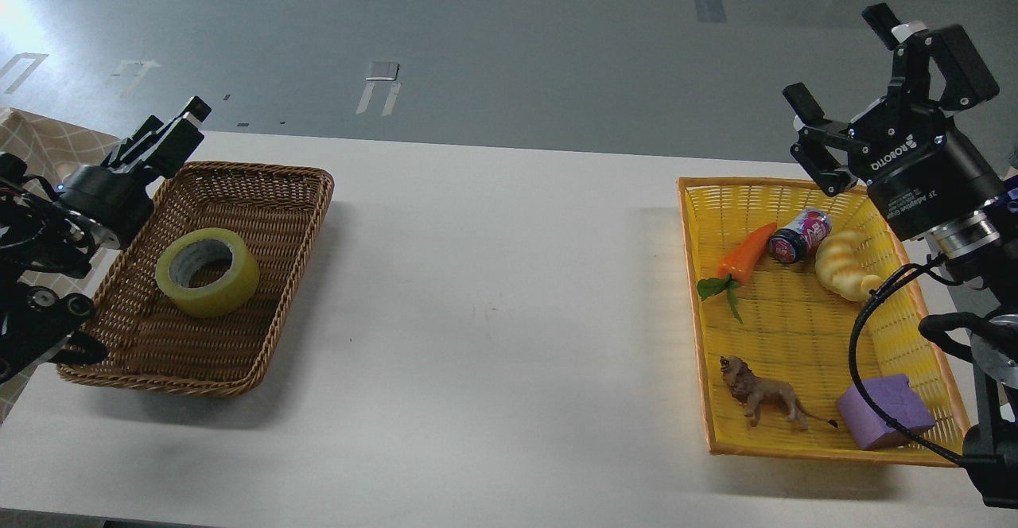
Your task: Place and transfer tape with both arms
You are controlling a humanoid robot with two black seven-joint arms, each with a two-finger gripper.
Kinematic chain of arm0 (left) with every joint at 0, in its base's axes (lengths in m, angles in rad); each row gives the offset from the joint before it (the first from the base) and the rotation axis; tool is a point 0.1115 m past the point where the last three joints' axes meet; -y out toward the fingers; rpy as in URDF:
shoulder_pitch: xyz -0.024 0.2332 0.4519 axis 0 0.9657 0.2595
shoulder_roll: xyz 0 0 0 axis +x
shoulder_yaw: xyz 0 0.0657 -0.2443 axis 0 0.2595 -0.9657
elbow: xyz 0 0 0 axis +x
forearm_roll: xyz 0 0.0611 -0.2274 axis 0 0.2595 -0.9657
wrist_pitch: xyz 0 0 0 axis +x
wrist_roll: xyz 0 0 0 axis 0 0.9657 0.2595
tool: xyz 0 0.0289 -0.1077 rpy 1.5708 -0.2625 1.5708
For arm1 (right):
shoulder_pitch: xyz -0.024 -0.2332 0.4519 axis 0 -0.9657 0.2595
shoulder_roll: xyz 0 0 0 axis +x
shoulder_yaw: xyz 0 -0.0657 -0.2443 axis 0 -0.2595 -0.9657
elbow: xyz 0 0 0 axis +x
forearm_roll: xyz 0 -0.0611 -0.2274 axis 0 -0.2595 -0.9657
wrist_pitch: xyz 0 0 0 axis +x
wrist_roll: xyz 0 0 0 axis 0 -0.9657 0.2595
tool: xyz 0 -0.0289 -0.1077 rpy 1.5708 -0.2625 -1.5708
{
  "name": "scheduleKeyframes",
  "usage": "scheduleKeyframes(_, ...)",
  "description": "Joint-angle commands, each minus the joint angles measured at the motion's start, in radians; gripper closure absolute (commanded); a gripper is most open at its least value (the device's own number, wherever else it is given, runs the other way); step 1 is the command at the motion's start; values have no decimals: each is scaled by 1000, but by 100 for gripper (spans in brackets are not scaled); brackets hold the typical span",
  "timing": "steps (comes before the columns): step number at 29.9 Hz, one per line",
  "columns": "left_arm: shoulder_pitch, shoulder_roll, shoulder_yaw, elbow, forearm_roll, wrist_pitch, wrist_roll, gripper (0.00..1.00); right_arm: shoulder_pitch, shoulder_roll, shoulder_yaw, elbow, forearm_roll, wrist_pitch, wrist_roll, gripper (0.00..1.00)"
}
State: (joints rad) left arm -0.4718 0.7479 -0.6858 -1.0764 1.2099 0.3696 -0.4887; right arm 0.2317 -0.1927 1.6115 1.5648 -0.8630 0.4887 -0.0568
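The tape (pixel 208 271), a yellow roll with a grey-white core, lies flat in the brown wicker basket (pixel 270 194) at the table's left. My left gripper (pixel 175 118) is raised over the basket's back left corner, up and left of the tape and apart from it. Its fingers look parted and hold nothing. My right gripper (pixel 843 63) is open and empty, held high above the back right corner of the yellow basket (pixel 693 273).
The yellow basket holds a toy carrot (pixel 744 254), a small can (pixel 798 235), a croissant toy (pixel 843 265), a lion figure (pixel 759 393) and a purple block (pixel 883 410). A chequered cloth (pixel 48 154) hangs at the far left. A black cable (pixel 863 329) loops over the yellow basket.
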Motion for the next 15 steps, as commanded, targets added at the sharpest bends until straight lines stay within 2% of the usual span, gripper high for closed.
scheduleKeyframes(1, -5, -67, -64, -78, -38, 11, 0, 2, 9, 2, -4, 1, -8, 0, 0, 0)
scheduleKeyframes(7, -53, -137, -149, -229, -108, 2, 7, 2, 57, -2, -25, -11, -19, 0, 0, 0)
scheduleKeyframes(12, -105, -235, -150, -327, -243, 0, 85, 2, 70, 6, -41, -11, -34, 0, 0, 0)
scheduleKeyframes(15, -110, -283, -162, -374, -305, -23, 108, 2, 78, 9, -42, -9, -33, 0, 2, 0)
